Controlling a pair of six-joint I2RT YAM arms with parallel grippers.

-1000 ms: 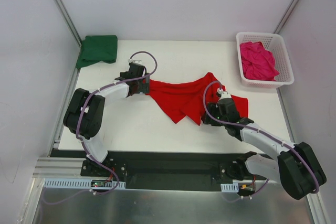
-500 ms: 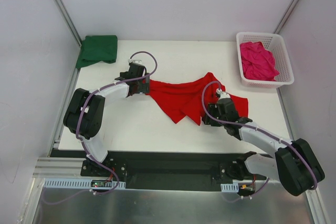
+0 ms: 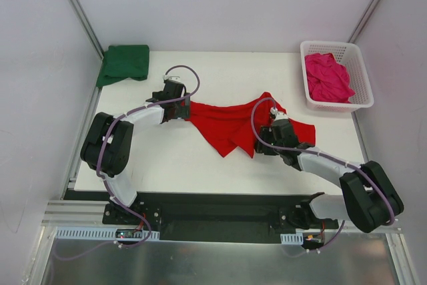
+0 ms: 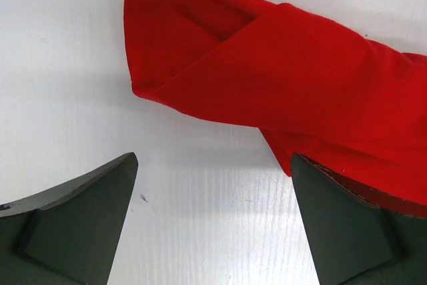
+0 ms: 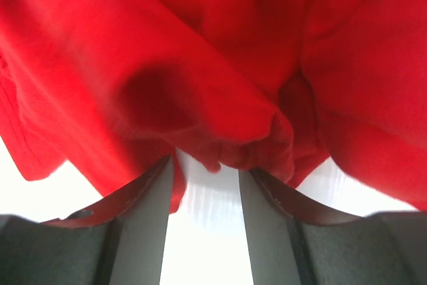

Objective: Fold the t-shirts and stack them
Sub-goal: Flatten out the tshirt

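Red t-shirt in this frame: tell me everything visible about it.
The red t-shirt is plain, bright, soft-looking cloth. It lies crumpled and unfolded across the middle of the white table, with loose corners pointing toward the near edge. Its folded-over left end lies just ahead of the open left gripper. Its right part bunches under the right gripper; whether those fingers pinch it is unclear.

It looks like a robotics lab test cell to me: a bare white table [image 3: 220, 165] boxed in by plain white panels [image 3: 220, 5] and aluminium framing posts [image 3: 78, 8], with cabled robot arms [image 3: 107, 148] bolted to a dark mounting plate [image 3: 213, 218].
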